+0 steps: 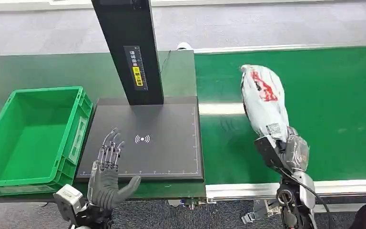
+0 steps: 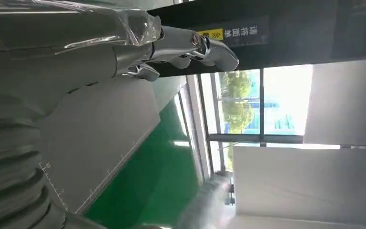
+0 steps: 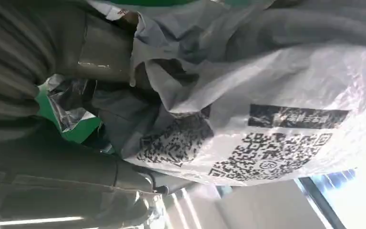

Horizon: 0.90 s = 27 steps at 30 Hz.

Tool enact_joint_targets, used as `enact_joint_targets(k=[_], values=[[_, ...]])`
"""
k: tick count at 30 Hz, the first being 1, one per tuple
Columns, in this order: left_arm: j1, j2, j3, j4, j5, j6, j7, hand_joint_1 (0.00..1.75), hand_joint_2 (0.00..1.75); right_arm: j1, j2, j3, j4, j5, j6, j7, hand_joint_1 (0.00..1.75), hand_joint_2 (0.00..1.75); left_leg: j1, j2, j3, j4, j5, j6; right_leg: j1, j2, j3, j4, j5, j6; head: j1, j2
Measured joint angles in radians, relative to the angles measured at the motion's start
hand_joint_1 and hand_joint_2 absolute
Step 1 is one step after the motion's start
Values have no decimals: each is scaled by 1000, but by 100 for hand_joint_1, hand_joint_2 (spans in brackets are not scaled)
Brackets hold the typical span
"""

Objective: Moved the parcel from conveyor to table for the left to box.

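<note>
Grey crinkled plastic parcel bag with red print [image 1: 264,102] is in my right hand [image 1: 293,151], gripped at its lower end, the rest standing up and leaning slightly away over the green conveyor belt [image 1: 343,109]. Parcel is above the belt, not on the table. White label patch shows near the gripped end in the head view. Right wrist view: the bag [image 3: 276,95] is creased and bunched against my palm, black QR-type codes and a barcode printed on it, my grey thumb and ribbed cover [image 3: 24,81] pressed right against the plastic; fingers mostly hidden by the bag.

My left hand [image 1: 107,174] is empty, palm down, fingers spread and pointing forward, over the near edge of the flat dark grey scanner pad with a white wireless symbol [image 1: 167,124]. Can't tell if it touches the pad. Left wrist view: fingertips [image 2: 205,45] extended over the pad surface, nothing between them.

Pad lies on the dark green table [image 1: 43,71], just left of the belt. Black upright post with a yellow-and-white label [image 1: 129,47] rises from the pad's far edge. Green open plastic crate [image 1: 0,143] sits to the left of the pad, touching or just beside it, nothing visible inside. White belt frame rail [image 1: 248,190] runs along the near edge.
</note>
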Motion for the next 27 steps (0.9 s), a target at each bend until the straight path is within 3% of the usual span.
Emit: enact_joint_targets(k=[5, 11, 21, 27], values=[[0, 2, 0, 0, 5, 2, -13, 0, 175, 27, 23, -2, -107, 8, -68, -85, 175, 175, 0, 0, 0, 0, 0, 0, 0, 0, 0, 0, 0, 0, 0, 0], [-15, 10, -3, 2, 5, -9, -27, 0, 175, 56, 32, 76, -164, 134, -23, -166, 175, 175, 0, 0, 0, 0, 0, 0, 0, 0, 0, 0, 0, 0, 0, 0], [-29, 15, -4, 14, 5, -17, -28, 0, 175, 66, 35, 144, -177, 153, -13, -173, 175, 175, 0, 0, 0, 0, 0, 0, 0, 0, 0, 0, 0, 0, 0, 0], [-50, 16, -10, 37, 4, -42, -46, 0, 175, 44, 22, 215, -153, 290, 62, -161, 175, 175, 0, 0, -1, 0, 0, 0, 0, 0, 0, 0, 0, 0, 0, 0]])
